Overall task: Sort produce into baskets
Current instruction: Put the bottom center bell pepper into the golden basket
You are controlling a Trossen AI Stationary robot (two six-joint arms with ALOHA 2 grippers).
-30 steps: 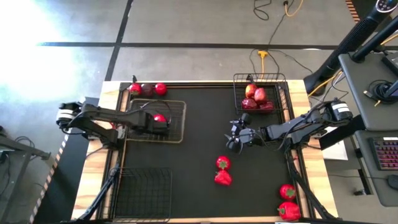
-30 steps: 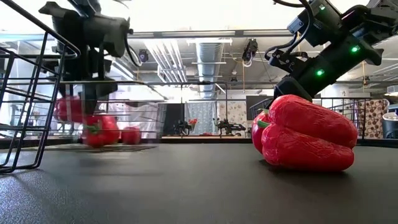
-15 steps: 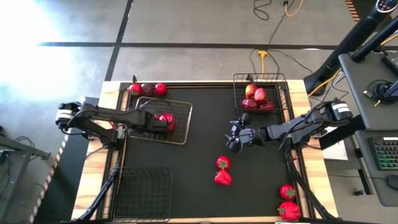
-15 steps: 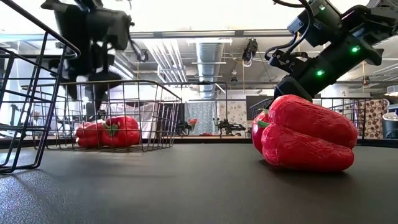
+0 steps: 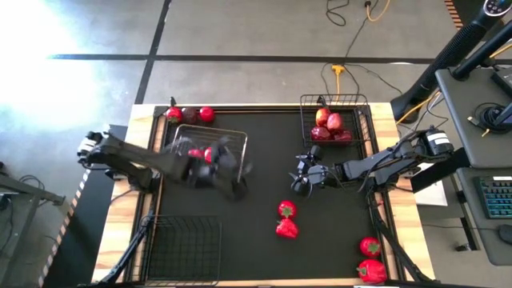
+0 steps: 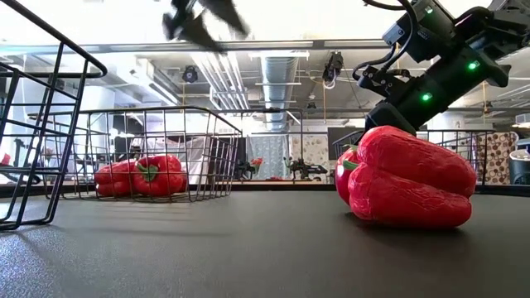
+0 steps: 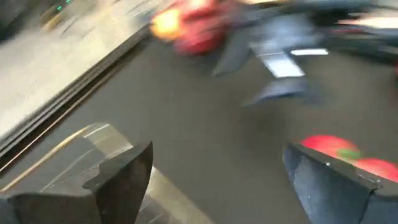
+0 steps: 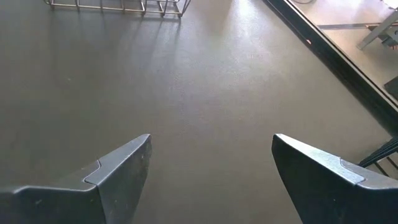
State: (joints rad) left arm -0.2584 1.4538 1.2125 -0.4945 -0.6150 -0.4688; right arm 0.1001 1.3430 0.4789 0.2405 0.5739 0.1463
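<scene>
High view: the left end effector [image 5: 232, 172] is blurred over the right edge of the upper-left basket [image 5: 210, 133], which holds red produce [image 5: 200, 153]. The right end effector [image 5: 300, 178] hangs over mid-worktop [image 5: 264, 144], below the apple basket [image 5: 334, 102].

Low view: a bell pepper [image 6: 406, 178] lies near the camera; the upper-left basket sits behind.

Left wrist view: fingers [image 7: 121, 174] stand apart, holding nothing.

Right wrist view: fingers [image 8: 118, 165] stand apart over bare worktop, holding nothing.

Left gripper [image 5: 232, 172] blurred beside peppers' basket [image 5: 186, 133].
</scene>
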